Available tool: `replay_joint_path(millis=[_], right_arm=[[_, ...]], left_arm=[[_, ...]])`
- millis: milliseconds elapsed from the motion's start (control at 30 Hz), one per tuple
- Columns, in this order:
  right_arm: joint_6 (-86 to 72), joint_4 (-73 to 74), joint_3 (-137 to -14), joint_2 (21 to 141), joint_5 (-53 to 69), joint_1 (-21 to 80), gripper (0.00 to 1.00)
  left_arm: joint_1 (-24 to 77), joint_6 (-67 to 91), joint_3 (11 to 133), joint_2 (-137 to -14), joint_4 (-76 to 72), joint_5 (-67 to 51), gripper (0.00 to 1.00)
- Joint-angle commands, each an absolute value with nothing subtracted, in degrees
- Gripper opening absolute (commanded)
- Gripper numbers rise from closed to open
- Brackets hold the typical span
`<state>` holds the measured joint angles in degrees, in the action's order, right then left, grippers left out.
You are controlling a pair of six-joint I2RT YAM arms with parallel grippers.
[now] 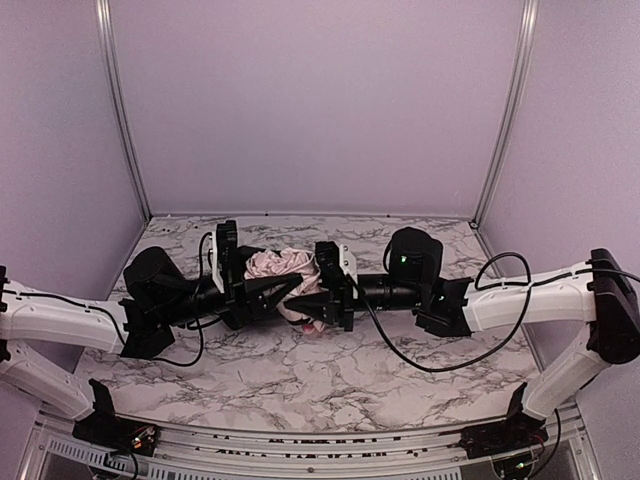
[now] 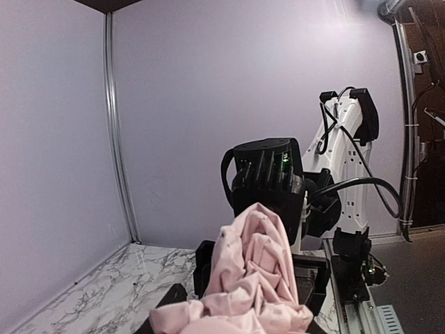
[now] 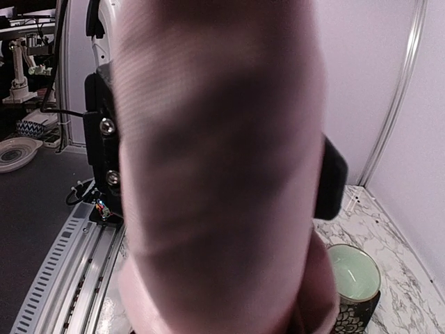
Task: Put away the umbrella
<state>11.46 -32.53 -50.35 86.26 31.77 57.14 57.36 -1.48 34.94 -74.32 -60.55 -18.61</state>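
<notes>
The umbrella (image 1: 278, 266) is a crumpled bundle of pale pink fabric held above the middle of the marble table between the two arms. My left gripper (image 1: 285, 287) comes in from the left with its fingers drawn together on the fabric. In the left wrist view the umbrella (image 2: 257, 278) piles over the jaws and hides them, apart from one dark finger (image 2: 169, 298). My right gripper (image 1: 310, 298) meets it from the right, shut on the same bundle. Blurred pink umbrella fabric (image 3: 215, 174) fills the right wrist view and hides that gripper's fingers. The shaft, handle and strap are hidden.
A cup (image 3: 354, 278) with a pale green inside and a dark patterned outside stands on the marble at the lower right of the right wrist view. Purple walls close the table (image 1: 300, 370) on three sides. Loose black cables hang from both arms.
</notes>
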Motion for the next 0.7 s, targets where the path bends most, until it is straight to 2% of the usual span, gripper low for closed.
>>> replay_joint_path(millis=[0, 67, 100, 133, 200, 267, 467, 667], right_arm=[[13.46, -32.19, -53.42, 85.26, 30.32, 57.79, 0.12], [13.70, -30.24, -53.45, 84.55, 28.98, 57.62, 0.25], [14.03, -29.18, -53.33, 83.99, 28.30, 57.52, 0.37], [14.29, -28.16, -52.97, 83.29, 27.42, 57.22, 0.53], [14.55, -26.82, -51.61, 81.52, 25.98, 56.40, 0.95], [14.26, -25.46, -50.23, 79.45, 24.97, 55.22, 1.00], [15.95, -19.15, -46.99, 70.80, 22.20, 52.77, 1.00], [18.09, -16.00, -43.61, 62.10, 14.30, 51.59, 1.00]], left_arm=[[57.78, 0.09, 36.62, -75.55, -64.13, -20.86, 0.28], [57.81, -0.25, 36.08, -75.07, -64.16, -20.06, 0.24], [57.71, -0.56, 35.73, -74.69, -64.16, -19.47, 0.22], [57.74, -1.08, 35.32, -74.36, -64.16, -18.65, 0.19], [57.75, -2.36, 34.64, -73.80, -64.03, -16.18, 0.13], [57.70, -3.42, 34.64, -73.81, -62.78, -12.87, 0.08], [57.74, -5.71, 40.79, -75.97, -54.73, -8.41, 0.06], [57.74, -6.42, 49.48, -79.96, -51.20, -7.58, 0.03]])
